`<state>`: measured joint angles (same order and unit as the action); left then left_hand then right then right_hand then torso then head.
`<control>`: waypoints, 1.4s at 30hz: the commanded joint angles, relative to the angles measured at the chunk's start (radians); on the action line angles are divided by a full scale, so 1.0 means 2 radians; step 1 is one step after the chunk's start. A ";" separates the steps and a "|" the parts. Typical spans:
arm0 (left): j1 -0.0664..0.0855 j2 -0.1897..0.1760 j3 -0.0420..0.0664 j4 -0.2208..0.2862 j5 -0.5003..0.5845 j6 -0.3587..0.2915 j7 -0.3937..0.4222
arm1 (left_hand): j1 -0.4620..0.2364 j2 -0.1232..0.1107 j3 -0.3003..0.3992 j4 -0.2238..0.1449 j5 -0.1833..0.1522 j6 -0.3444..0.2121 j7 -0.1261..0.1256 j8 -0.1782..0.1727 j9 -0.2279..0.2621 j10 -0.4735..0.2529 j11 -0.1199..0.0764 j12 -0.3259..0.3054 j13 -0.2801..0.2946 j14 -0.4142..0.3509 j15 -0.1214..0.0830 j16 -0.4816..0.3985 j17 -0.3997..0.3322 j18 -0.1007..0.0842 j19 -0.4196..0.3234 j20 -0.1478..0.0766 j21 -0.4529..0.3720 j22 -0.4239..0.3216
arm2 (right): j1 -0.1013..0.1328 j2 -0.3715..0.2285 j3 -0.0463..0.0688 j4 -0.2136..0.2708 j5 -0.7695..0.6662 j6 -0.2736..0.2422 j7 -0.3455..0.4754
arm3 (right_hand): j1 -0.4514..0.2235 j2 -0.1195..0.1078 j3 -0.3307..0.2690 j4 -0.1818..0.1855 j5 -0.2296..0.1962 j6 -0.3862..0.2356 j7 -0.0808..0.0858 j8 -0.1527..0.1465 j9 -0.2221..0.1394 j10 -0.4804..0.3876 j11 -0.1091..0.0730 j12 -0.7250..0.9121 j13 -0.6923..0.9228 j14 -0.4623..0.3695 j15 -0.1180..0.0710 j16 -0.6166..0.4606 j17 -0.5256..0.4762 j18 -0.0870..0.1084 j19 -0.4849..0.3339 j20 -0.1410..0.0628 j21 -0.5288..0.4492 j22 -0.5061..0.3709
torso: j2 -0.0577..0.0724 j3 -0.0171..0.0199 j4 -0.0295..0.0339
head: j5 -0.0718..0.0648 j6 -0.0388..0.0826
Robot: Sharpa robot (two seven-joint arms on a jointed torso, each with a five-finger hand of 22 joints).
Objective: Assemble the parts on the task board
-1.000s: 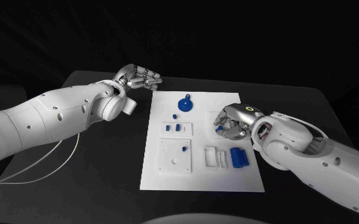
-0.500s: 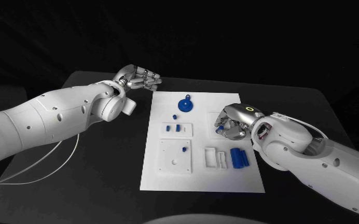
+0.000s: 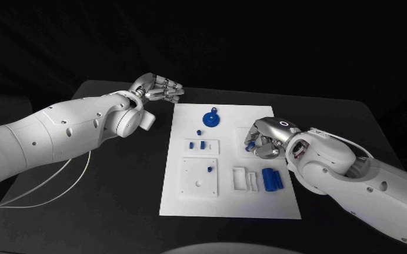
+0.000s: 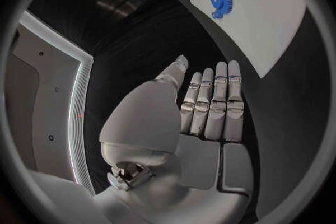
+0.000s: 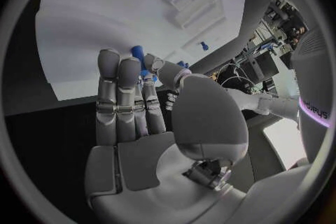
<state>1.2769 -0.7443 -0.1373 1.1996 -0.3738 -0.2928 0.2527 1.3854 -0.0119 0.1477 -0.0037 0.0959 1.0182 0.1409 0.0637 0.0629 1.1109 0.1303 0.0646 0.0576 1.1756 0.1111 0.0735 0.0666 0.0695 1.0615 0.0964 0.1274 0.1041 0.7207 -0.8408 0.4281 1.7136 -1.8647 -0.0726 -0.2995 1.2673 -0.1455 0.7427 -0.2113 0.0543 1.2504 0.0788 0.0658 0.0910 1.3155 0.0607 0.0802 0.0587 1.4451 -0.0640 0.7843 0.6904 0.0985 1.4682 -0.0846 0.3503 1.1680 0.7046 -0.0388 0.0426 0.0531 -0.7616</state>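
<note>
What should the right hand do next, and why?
Probably lift the right hand a little off the task board: its fingertips seem to pinch a small blue part at the board's right edge, while the left hand waits off the board, holding nothing.

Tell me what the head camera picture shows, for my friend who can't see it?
The right hand reaches over the white task board, its fingers at a small blue part. The left hand hovers beyond the board's far left corner. A blue gear lies on the board.

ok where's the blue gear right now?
In the head view the blue gear lies near the far end of the task board, between the left hand and the right hand, touched by neither.
</note>
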 commanded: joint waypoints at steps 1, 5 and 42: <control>0.000 0.002 0.000 0.000 0.004 0.006 0.004 | -0.005 0.001 0.001 0.003 0.002 0.005 0.000 0.000 0.000 -0.003 0.001 -0.001 0.000 -0.001 0.001 -0.001 0.001 -0.002 -0.002 0.000 0.002 0.000 | 0.002 0.000 0.000 0.006 0.001 -0.001 0.003 | 0.005 0.007 0.001 0.001 -0.002 0.003 -0.001 -0.001 0.001 0.034 -0.021 0.000 0.003 0.000 -0.002 0.000 0.001 0.009 0.002 -0.004 0.002 0.003 | 0.000 -0.0001 -0.0003 | 0.002 -0.001; 0.000 0.004 0.000 -0.003 0.004 0.007 0.004 | -0.005 0.002 0.002 0.003 0.002 0.008 -0.001 0.000 0.000 -0.003 0.000 -0.001 0.000 -0.001 0.001 -0.001 0.001 -0.002 -0.002 0.000 0.002 0.000 | 0.010 0.001 0.000 0.012 0.001 -0.005 0.003 | 0.008 0.007 -0.001 0.001 -0.003 0.001 -0.001 -0.001 0.003 0.036 -0.022 -0.004 0.003 0.000 -0.004 -0.002 0.003 0.007 0.002 -0.006 0.013 0.014 | 0.000 0.0003 -0.0006 | 0.005 -0.001; 0.000 0.046 0.001 -0.029 0.006 0.015 0.005 | -0.002 0.005 -0.007 0.007 -0.008 0.003 0.001 -0.001 0.000 -0.009 0.002 -0.001 0.000 -0.002 0.002 -0.001 0.001 -0.002 -0.002 0.001 0.001 -0.003 | 0.057 0.088 -0.106 0.043 -0.043 -0.020 0.019 | 0.009 0.007 -0.002 0.002 -0.003 0.003 -0.001 -0.001 0.008 0.040 -0.022 -0.005 0.003 0.002 -0.004 -0.009 0.010 0.007 0.003 -0.007 0.007 0.030 | -0.007 0.0020 0.0035 | 0.037 -0.001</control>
<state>1.2770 -0.6573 -0.1367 1.1431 -0.3686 -0.2828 0.2530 1.3788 -0.0052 0.1387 0.0106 0.0810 1.0290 0.1376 0.0637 0.0629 1.1003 0.1340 0.0647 0.0575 1.1756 0.1110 0.0735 0.0665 0.0696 1.0615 0.0964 0.1274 0.0994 0.8338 -0.6701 0.2182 1.8020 -1.9163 -0.1036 -0.2810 1.2781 -0.1355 0.7379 -0.2070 0.0493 1.2507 0.0784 0.0656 0.1048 1.3157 0.0609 0.0639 0.0587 1.4486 -0.0669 0.7722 0.7103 0.1003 1.4667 -0.0926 0.3675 1.2268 0.6928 -0.0364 0.0490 0.1212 -0.7638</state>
